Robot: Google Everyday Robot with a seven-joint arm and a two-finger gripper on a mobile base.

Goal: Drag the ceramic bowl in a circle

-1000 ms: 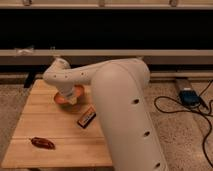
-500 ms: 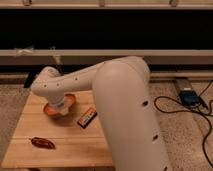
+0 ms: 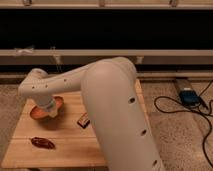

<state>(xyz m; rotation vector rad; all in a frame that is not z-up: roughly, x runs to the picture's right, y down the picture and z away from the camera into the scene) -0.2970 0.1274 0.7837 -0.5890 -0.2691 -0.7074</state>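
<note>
Here, everything is placed relative to the bowl.

Landmark: the round, shallow, glossy orange-terracotta ceramic bowl (image 3: pixel 44 110) sits on the left rear part of the light wooden slatted desk (image 3: pixel 70 145); only its left side and right rim show, the rest being covered by the arm's end.

Arm: the large white robot arm (image 3: pixel 112 107) fills the middle of the view, its thick segment rising from the lower right, its thinner forearm reaching left and bending down over the bowl.

Tool: the tool (image 3: pixel 49 111) is at the end of the pale wrist, lowered into or onto the bowl's middle; it is closed, but whether it is pinching the bowl cannot be told, since the wrist hides it.

Near the bowl, right: a small dark brown rectangular block (image 3: pixel 83 121) lies on the desk just right of the bowl and slightly nearer the viewer, apart from it.

Near the bowl, front: a dark reddish, elongated, wrinkled object (image 3: pixel 42 143) lies on the desk in front of the bowl, well apart from it.

Far from the bowl, right: a blue box (image 3: pixel 189 97) with black cables (image 3: pixel 172 106) lies on the speckled floor, well away from the desk.
</note>
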